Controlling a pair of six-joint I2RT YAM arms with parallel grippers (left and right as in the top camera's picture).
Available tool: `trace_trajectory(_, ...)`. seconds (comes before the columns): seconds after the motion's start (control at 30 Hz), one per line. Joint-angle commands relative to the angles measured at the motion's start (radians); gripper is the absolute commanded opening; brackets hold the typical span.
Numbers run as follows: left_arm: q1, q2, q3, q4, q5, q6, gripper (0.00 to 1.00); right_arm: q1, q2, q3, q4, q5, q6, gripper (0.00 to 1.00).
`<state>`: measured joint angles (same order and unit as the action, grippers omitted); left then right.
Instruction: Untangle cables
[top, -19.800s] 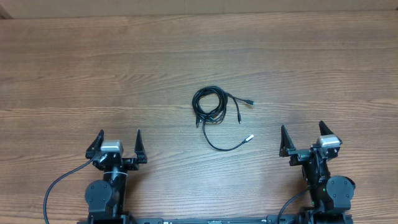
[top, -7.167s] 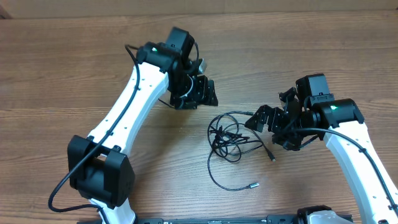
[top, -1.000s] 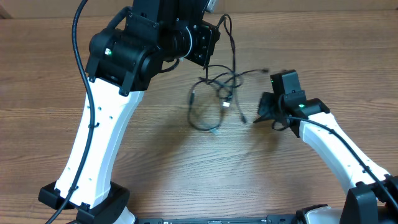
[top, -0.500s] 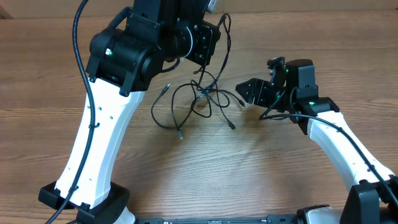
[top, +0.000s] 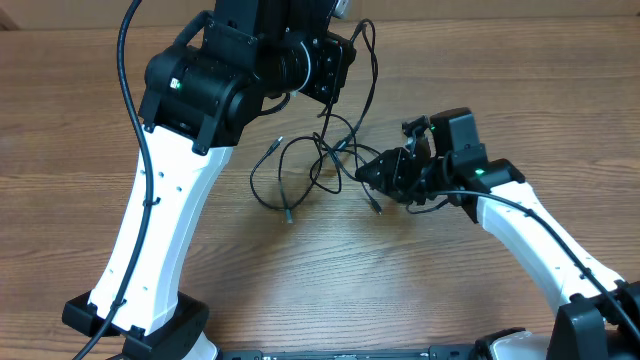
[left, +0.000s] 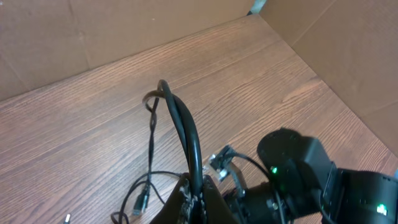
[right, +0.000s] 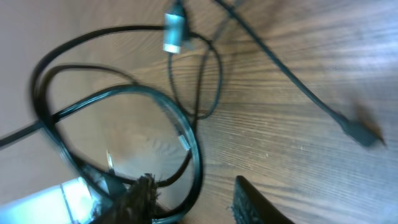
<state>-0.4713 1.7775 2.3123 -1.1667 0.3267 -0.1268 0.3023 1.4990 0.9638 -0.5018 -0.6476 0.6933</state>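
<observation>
The cables (top: 322, 158) are a tangle of thin black cords hanging from my left gripper (top: 338, 62), which is raised high and shut on a bunch of strands. Loose plug ends (top: 289, 213) hang above the table. The left wrist view has the left gripper (left: 198, 200) pinching the cables (left: 186, 127), which loop up past the fingers. My right gripper (top: 373, 172) is at the tangle's right side. In the right wrist view the right gripper (right: 193, 202) stands open with a loop of cable (right: 198, 149) between its fingers, and a silver-tipped plug (right: 174, 28) lies beyond.
The wooden table (top: 500, 80) carries everything. The left arm's base (top: 150, 320) stands at the front left and the right arm (top: 540, 230) reaches in from the front right. Cardboard walls (left: 348, 56) rise behind the table.
The hanging tangle has swung left and spread out. My right gripper pulled back and opened, then came back in low against the tangle's right side. The left gripper rose high and has since stayed put.
</observation>
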Motion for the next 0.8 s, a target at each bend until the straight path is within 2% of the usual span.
trace_trajectory(0.0, -0.008, -0.024, 0.025, 0.011, 0.015, 0.015, 0.04, 0.040, -0.004, 0.017, 0.002, 0.170, 0.153, 0.38)
trace_trajectory(0.07, -0.008, -0.024, 0.025, 0.011, 0.015, 0.015, 0.04, 0.058, -0.004, 0.017, 0.012, 0.240, 0.156, 0.40)
trace_trajectory(0.17, -0.008, -0.024, 0.025, 0.011, 0.015, 0.015, 0.04, 0.070, -0.004, 0.017, 0.036, 0.285, 0.156, 0.51)
trace_trajectory(0.23, -0.008, -0.024, 0.025, 0.011, 0.014, 0.015, 0.04, 0.070, -0.004, 0.017, 0.064, 0.284, 0.156, 0.52)
trace_trajectory(0.3, -0.008, -0.024, 0.025, 0.010, 0.014, 0.015, 0.04, 0.070, -0.004, 0.018, 0.086, 0.280, 0.156, 0.45)
trace_trajectory(0.33, -0.008, -0.024, 0.025, 0.010, 0.014, 0.015, 0.04, 0.070, -0.004, 0.017, 0.087, 0.274, 0.156, 0.30)
trace_trajectory(0.4, -0.008, -0.024, 0.025, 0.010, 0.013, 0.016, 0.04, 0.070, -0.004, 0.017, 0.063, 0.270, 0.155, 0.06)
trace_trajectory(0.53, -0.006, -0.024, 0.025, 0.000, -0.037, 0.019, 0.04, 0.069, -0.004, 0.017, -0.057, 0.377, 0.093, 0.04)
trace_trajectory(0.6, -0.004, -0.024, 0.025, -0.020, -0.137, 0.024, 0.04, 0.065, -0.004, 0.017, -0.137, 0.522, 0.040, 0.04)
trace_trajectory(0.67, 0.001, -0.024, 0.025, -0.055, -0.294, 0.023, 0.04, 0.039, -0.004, 0.018, -0.244, 0.779, 0.031, 0.04)
trace_trajectory(0.77, 0.013, -0.024, 0.025, -0.097, -0.476, 0.022, 0.04, -0.023, -0.005, 0.020, -0.327, 0.996, 0.031, 0.04)
